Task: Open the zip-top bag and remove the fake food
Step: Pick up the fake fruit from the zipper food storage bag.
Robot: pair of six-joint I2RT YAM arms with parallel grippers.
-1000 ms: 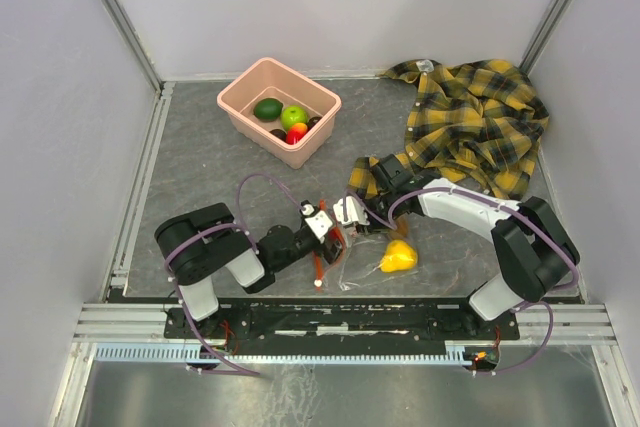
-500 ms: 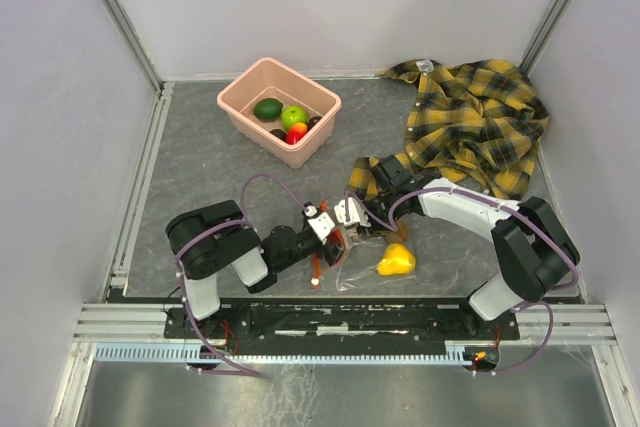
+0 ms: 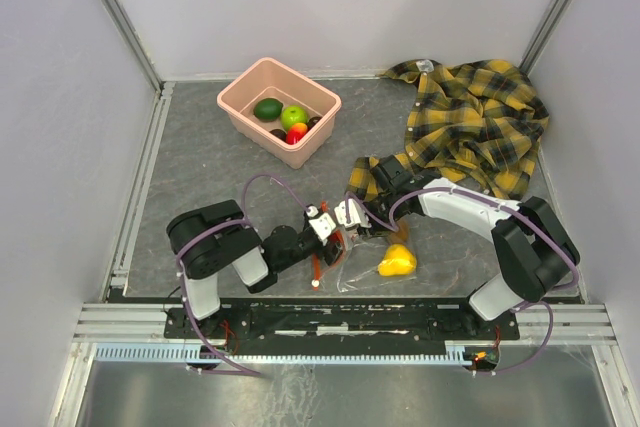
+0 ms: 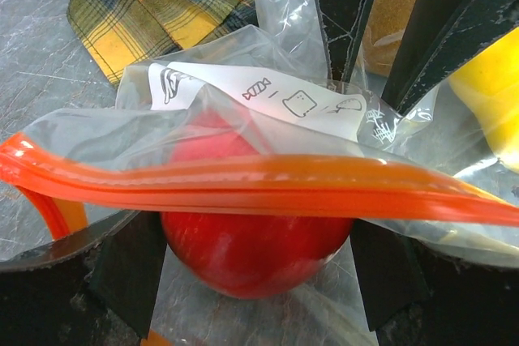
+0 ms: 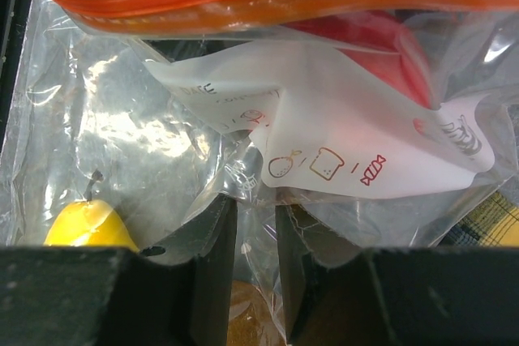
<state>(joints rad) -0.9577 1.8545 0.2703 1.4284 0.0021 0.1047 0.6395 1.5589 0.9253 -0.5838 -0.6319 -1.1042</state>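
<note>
The zip-top bag [image 3: 357, 269] lies between my two grippers near the front edge; its orange-red zip strip [image 4: 243, 185] crosses the left wrist view. My left gripper [image 3: 334, 241] sits at the bag mouth, with its fingers pressed on both sides of a red fruit [image 4: 243, 241]. My right gripper [image 3: 352, 217] is part open at the bag's clear plastic [image 5: 253, 200]. A yellow fruit [image 3: 397, 260] and a brown fruit [image 5: 251, 322] lie in the bag by the right fingers. Green, red and brown fruits [image 3: 290, 117] lie in the pink tub [image 3: 243, 97].
The yellow-and-black plaid shirt [image 3: 475, 132] is heaped at the back right, one corner reaching down beside the right gripper. The pink tub stands at the back centre-left. Metal rails [image 3: 140, 187] border the mat on the left and front.
My left arm's elbow has shifted slightly to the right. The grippers, the bag and the yellow fruit have hardly moved.
</note>
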